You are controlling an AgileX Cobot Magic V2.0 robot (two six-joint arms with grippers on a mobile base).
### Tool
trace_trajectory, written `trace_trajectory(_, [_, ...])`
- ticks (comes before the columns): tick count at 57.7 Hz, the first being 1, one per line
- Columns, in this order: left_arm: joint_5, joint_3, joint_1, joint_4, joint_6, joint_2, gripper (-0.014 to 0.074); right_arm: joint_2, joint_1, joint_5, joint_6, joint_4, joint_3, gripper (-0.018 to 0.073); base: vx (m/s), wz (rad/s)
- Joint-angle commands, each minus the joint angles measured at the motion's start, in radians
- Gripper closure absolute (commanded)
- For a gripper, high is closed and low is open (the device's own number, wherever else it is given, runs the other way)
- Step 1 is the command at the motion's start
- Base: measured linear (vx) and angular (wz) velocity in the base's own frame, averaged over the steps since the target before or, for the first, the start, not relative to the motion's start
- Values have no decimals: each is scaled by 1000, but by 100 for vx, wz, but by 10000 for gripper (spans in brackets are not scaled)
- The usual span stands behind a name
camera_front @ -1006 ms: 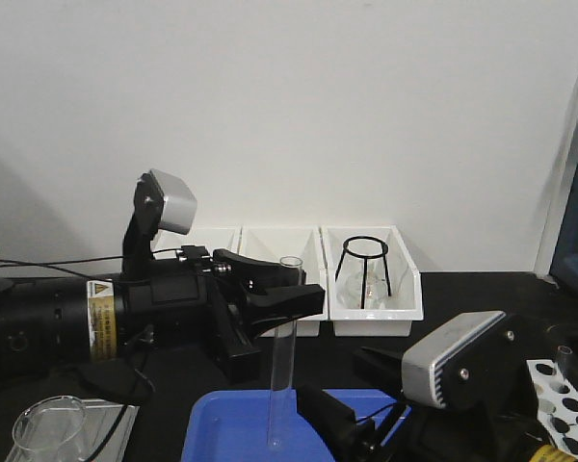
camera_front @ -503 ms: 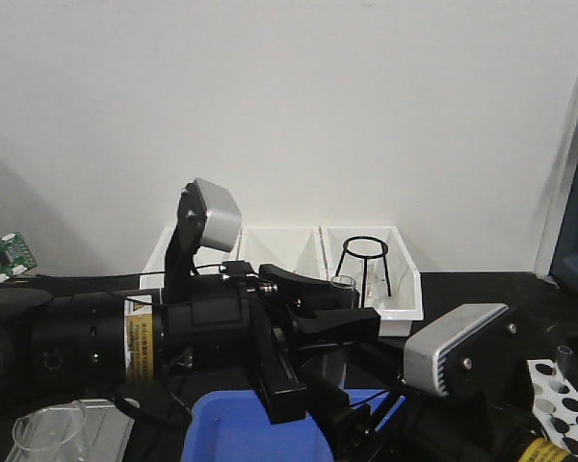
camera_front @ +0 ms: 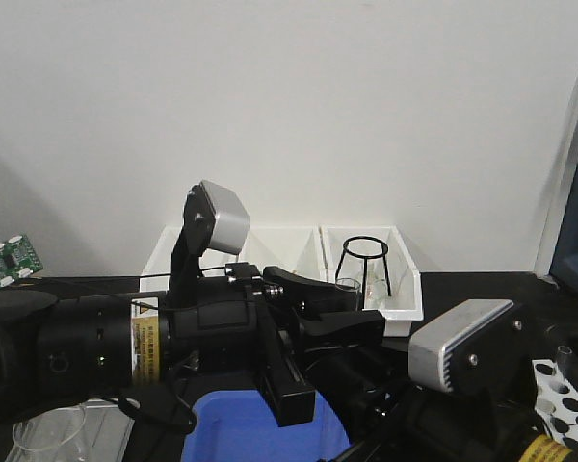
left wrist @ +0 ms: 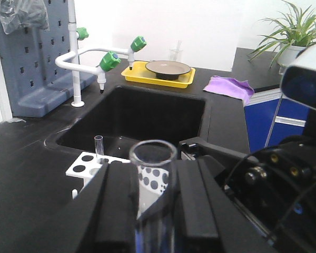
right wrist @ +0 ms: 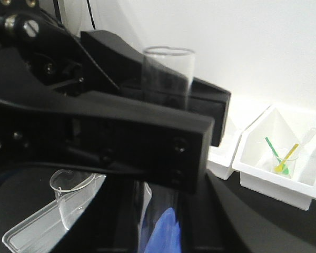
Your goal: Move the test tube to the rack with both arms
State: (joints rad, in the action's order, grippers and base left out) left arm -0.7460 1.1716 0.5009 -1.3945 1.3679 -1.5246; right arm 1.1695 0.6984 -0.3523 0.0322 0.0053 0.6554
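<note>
Tube axis stands upright: your left gripper point(camera_front: 352, 308) is clamped on the test tube point(left wrist: 152, 195) just below its rim. From that gripper, the rack point(camera_front: 564, 390) lies rightward, beyond the nearer right gripper point(camera_front: 366, 390), whose jaws you cannot read.

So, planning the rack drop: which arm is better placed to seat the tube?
Probably right: the rack lies beside the right arm; the left gripper, clamped on the test tube, is farther from it.
</note>
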Motion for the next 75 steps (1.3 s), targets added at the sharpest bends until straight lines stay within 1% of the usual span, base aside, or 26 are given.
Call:
trace_trajectory(1, [-17, 32, 4, 64, 3, 36, 596, -18, 1, -93, -8, -5, 39, 520, 0, 0])
trace_trajectory(4, [-20, 32, 4, 64, 3, 36, 596, -18, 1, -93, -8, -5, 39, 573, 0, 0])
trace_trajectory(5, [-21, 32, 4, 64, 3, 36, 596, -18, 1, -93, -8, -5, 39, 577, 0, 0])
trace_trajectory(16, [-20, 32, 4, 64, 3, 36, 590, -18, 1, -94, -8, -5, 39, 573, 0, 0])
trace_trajectory(24, [-20, 32, 4, 64, 2, 36, 539, -18, 1, -94, -8, -5, 39, 573, 0, 0])
trace_trajectory(31, [-26, 32, 4, 64, 2, 36, 442, -18, 1, -94, -8, -5, 39, 573, 0, 0])
trace_trajectory(41, [-47, 32, 4, 64, 3, 36, 250, -18, 1, -94, -8, -5, 39, 573, 0, 0])
trace_trajectory(45, [-55, 32, 4, 64, 2, 38, 196, -18, 1, -94, -8, -5, 39, 573, 0, 0])
trace_trajectory(51, [-54, 33, 4, 74, 1, 48, 141, -18, 1, -93, -8, -5, 39, 571, 0, 0])
trace_trajectory(58, [-41, 33, 4, 81, -9, 75, 127, -18, 1, -88, -8, -5, 39, 570, 0, 0])
trace_trajectory(69, [-26, 34, 4, 125, -93, 149, 127, -18, 1, -77, -13, -5, 39, 570, 0, 0])
trace_trajectory(75, [28, 34, 4, 132, -132, 195, 128, -18, 1, -77, -16, -5, 39, 570, 0, 0])
